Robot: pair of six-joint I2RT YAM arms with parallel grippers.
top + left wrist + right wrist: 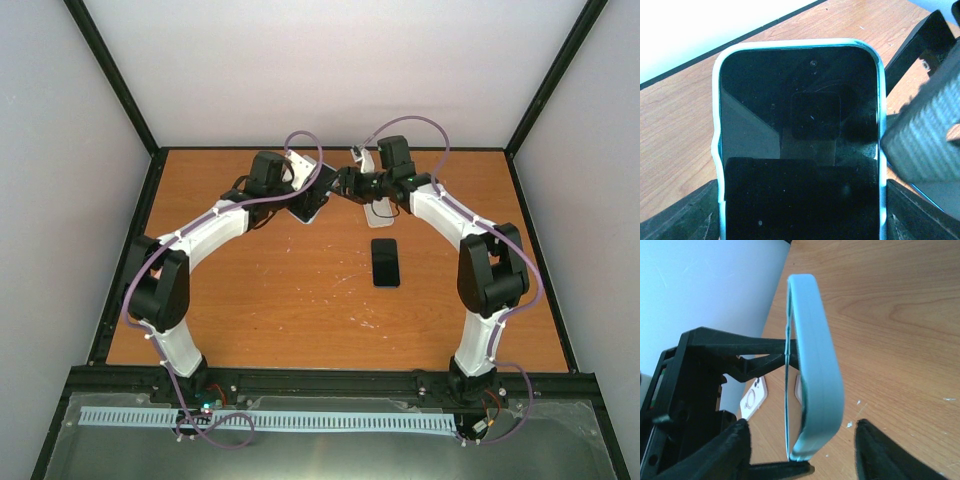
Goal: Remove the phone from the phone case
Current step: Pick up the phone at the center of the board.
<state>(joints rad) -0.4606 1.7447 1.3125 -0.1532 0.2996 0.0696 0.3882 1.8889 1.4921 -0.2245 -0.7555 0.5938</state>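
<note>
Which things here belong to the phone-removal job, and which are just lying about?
Job: phone, light blue case around it, left tool gripping them, right tool open astride the case.
Lying about, on the table: black phone, pale case beyond it.

Orange-brown wooden table (300,320) enclosed by plain white walls (330,70).

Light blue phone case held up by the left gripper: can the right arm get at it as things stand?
Probably yes. The light blue phone case sits between the right gripper's open fingers with nothing in between. The left gripper grips it farther along, clear of that end.
</note>
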